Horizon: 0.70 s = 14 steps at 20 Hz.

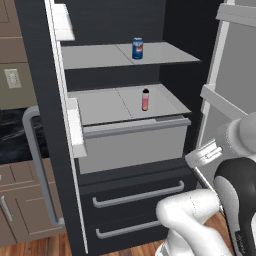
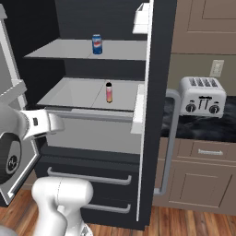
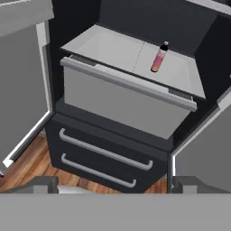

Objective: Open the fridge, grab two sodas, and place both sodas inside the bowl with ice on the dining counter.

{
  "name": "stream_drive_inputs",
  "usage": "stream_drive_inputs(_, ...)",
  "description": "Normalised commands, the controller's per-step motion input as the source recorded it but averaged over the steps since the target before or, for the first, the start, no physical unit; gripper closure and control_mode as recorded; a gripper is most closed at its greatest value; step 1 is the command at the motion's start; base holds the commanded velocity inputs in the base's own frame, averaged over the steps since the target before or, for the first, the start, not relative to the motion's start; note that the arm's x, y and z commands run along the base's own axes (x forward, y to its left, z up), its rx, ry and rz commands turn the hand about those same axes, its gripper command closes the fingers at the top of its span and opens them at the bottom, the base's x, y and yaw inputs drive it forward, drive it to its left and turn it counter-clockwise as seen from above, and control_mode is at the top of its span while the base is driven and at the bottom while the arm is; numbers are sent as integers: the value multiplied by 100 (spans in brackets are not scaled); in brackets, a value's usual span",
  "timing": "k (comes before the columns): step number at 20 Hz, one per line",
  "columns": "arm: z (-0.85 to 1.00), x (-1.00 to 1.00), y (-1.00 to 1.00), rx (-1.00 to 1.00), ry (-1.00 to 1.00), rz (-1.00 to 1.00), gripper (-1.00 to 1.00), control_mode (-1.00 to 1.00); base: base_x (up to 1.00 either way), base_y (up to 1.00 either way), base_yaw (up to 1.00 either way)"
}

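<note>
tool (image 3: 113,187) open, 1 can (image 1: 137,48), 1 bottle (image 1: 145,99)

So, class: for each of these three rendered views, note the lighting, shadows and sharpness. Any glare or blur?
Left base view: flat, even light, no glare; the blue can has crisp edges, its logo only coarse. Right base view: the toaster shows soft highlights, the fridge back wall goes near black. Hand view: the pink-label bottle casts hardly any shadow, and nothing is motion-blurred.

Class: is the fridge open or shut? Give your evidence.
Open: both fridge doors are swung aside, baring grey shelves with the blue can and pink-labelled bottle.
</note>
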Motion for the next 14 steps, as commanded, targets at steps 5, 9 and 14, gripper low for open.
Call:
stream_drive_inputs(5, -31, 0, 3, 14, -6, 0, -100, -100, 0, 0, 0)
stream_drive_inputs(9, -7, 0, 2, 3, 0, 0, -100, 100, 0, 7, 0)
stream_drive_inputs(14, 0, 0, 0, 0, 0, 0, -100, 100, 27, 14, -5)
